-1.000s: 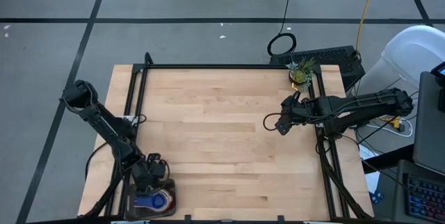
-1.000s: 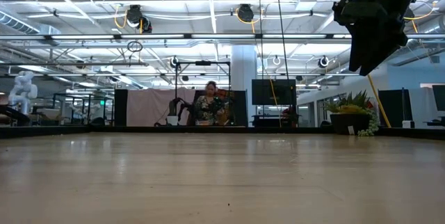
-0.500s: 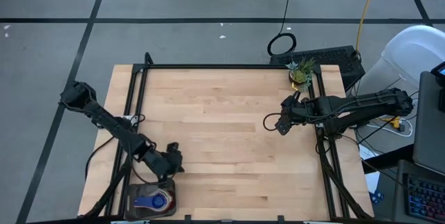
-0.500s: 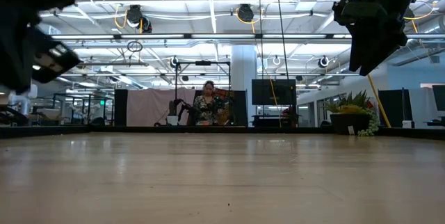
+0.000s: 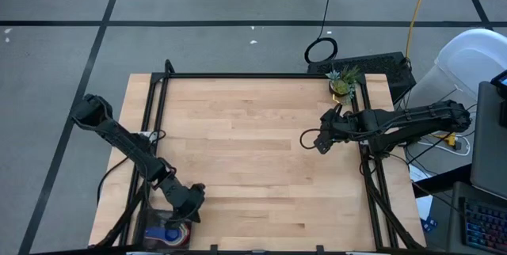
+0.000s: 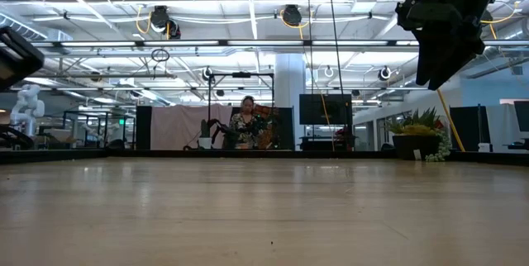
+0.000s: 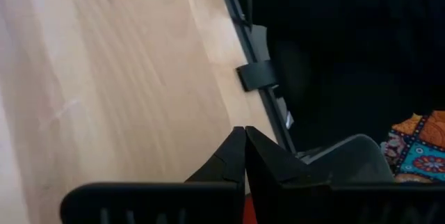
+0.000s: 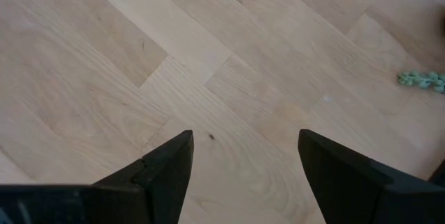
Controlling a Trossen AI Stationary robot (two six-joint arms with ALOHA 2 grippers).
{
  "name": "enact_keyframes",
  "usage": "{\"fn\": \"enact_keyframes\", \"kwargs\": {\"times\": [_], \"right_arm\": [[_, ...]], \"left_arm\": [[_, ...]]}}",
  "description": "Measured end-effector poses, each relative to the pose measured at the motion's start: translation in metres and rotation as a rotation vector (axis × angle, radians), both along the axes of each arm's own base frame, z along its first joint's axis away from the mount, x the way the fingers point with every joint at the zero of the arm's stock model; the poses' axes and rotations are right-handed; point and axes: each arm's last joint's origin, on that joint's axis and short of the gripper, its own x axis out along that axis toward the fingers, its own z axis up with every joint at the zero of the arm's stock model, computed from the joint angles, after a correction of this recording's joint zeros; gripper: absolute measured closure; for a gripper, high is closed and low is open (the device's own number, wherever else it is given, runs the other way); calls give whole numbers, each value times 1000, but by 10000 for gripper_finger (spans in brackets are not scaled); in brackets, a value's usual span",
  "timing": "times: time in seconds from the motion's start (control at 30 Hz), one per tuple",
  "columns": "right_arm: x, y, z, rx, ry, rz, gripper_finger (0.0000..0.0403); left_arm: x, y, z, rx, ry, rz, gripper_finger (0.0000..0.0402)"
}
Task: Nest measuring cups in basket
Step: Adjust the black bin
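Fingers of the left gripper (image 5: pixel 192 201) are pressed together with nothing between them, poised just beside the small dark grey translucent basket (image 5: pixel 150 231) at the near left table corner, where nested plastic measuring cups (image 5: pixel 168 235) are partly seen. The right gripper (image 5: pixel 315 142), fingers apart, is held well apart over bare wood.

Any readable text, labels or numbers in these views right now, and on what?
None can be read.
Nested measuring cups in the basket, beside the left gripper: no markings visible.
Monitor across the room: dark, no text.
Keyboard off the table: keys too small to read.
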Motion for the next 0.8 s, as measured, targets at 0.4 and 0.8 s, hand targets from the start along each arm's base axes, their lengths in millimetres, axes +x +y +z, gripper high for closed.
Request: {"fn": "enact_keyframes", "kwargs": {"times": [0.4, 0.8], "right_arm": [[0, 0, 0, -2, 1, 4, 149], [0, 0, 0, -1, -1, -1, 149]], "left_arm": [[-2, 3, -5, 60, 32, 34, 392], [-7, 4, -4, 103, 25, 45, 392]]}}
